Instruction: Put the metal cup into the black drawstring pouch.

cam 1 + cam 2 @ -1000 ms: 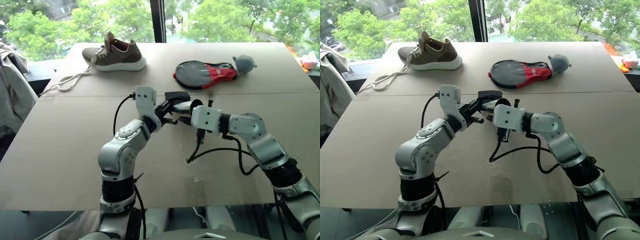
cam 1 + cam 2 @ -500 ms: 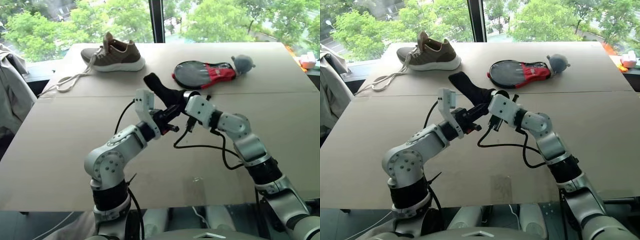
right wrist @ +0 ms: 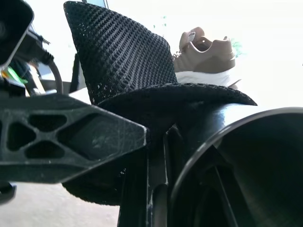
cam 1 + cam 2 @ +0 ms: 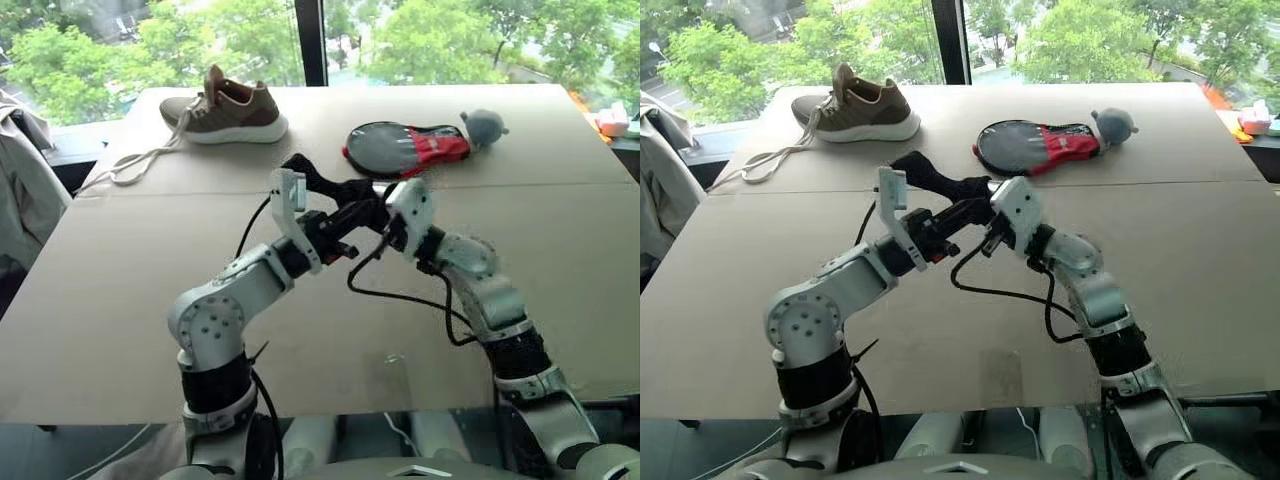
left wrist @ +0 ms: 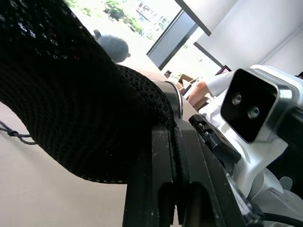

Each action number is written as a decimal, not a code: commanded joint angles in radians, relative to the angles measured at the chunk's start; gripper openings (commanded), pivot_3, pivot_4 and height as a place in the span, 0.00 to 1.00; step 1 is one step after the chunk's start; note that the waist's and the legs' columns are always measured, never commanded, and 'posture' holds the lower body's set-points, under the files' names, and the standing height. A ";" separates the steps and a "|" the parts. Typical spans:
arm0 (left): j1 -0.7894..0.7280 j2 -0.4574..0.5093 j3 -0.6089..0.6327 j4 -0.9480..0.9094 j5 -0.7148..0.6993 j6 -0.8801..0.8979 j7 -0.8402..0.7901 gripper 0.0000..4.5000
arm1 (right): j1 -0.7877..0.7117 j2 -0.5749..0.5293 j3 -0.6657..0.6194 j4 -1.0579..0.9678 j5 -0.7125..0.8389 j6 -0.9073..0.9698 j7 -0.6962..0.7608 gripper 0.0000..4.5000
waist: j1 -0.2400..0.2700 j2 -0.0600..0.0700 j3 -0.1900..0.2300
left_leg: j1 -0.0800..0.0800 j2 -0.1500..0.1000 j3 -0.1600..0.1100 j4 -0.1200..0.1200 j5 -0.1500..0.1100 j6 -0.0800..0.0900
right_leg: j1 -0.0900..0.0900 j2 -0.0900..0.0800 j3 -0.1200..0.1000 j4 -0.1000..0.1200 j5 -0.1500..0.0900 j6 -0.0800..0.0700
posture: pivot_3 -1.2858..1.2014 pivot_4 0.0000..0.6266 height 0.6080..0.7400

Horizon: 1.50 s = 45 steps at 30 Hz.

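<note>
The black drawstring pouch [image 4: 322, 186] is held lifted above the worktop [image 4: 120, 300], between the 2 arms. The left claw [image 4: 345, 222] is clenched on the pouch fabric, and the right claw [image 4: 385, 222] is clenched on the metal cup [image 3: 246, 165], whose open rim is seen close up in the right wrist view with black mesh draped over its edge.

Compared with 1 second ago, both claws have been raised off the worktop and rolled, and the pouch has been pulled from a low bundle into a raised flap toward the shoe [image 4: 228, 106].

It is judged that the cup is being worked into the mouth; whether it is fully inside cannot be told.
</note>
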 commanded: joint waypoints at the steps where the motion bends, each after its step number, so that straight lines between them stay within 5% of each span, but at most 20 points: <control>1: -0.050 -0.001 0.024 0.002 -0.095 -0.021 0.005 0.00 | -0.079 -0.116 0.151 0.095 -0.307 -0.289 -0.033 0.00 | -0.008 0.000 0.000 | 0.000 0.000 0.001 0.000 0.000 0.000 | 0.000 0.000 0.000 0.000 0.000 0.000 | 0.52 0.24 0.97; 15: -0.059 0.001 -0.018 0.039 -0.182 -0.042 0.006 0.00 | -0.299 -0.226 0.333 0.388 -0.706 -0.650 -0.116 0.00 | -0.013 -0.001 0.000 | 0.003 0.001 0.003 -0.001 0.001 -0.001 | 0.000 0.001 0.004 0.002 0.000 0.000 | 0.52 0.24 0.97; 20: -0.026 0.002 -0.039 0.004 -0.216 -0.028 -0.016 0.00 | -0.287 -0.131 0.262 0.507 -0.592 -0.551 -0.102 0.00 | -0.017 -0.001 0.000 | 0.004 0.001 0.004 -0.002 0.001 -0.001 | 0.000 0.002 0.006 0.002 0.000 0.000 | 0.52 0.24 0.97; 24: 0.022 0.015 -0.052 -0.024 -0.233 -0.027 -0.033 0.00 | -0.196 -0.015 0.066 0.312 -0.246 -0.351 -0.048 0.00 | -0.011 -0.002 0.001 | 0.004 0.002 0.001 -0.003 0.001 -0.002 | 0.000 0.002 0.005 0.001 0.000 -0.001 | 0.52 0.24 0.97; 29: 0.045 0.040 -0.069 -0.025 -0.257 -0.057 -0.025 0.00 | -0.163 0.071 -0.051 0.159 -0.028 -0.159 -0.047 0.00 | -0.009 -0.002 0.001 | 0.003 0.001 0.001 -0.004 0.000 -0.001 | 0.000 0.001 0.006 0.001 0.000 0.000 | 0.52 0.24 0.97; 41: 0.028 0.059 -0.051 0.030 -0.312 -0.127 0.018 0.00 | -0.145 0.047 -0.034 0.087 0.000 -0.078 -0.005 0.00 | -0.014 -0.001 0.001 | 0.005 0.001 0.002 -0.006 0.001 -0.002 | 0.000 0.002 0.005 0.001 0.000 -0.001 | 0.52 0.24 0.97; 45: 0.014 0.069 -0.053 0.049 -0.322 -0.145 0.020 0.00 | -0.150 -0.029 0.031 0.101 -0.107 -0.145 0.023 0.00 | -0.012 -0.001 0.001 | 0.005 0.001 0.002 -0.006 0.001 -0.002 | 0.000 0.001 0.005 0.001 0.000 -0.001 | 0.52 0.24 0.97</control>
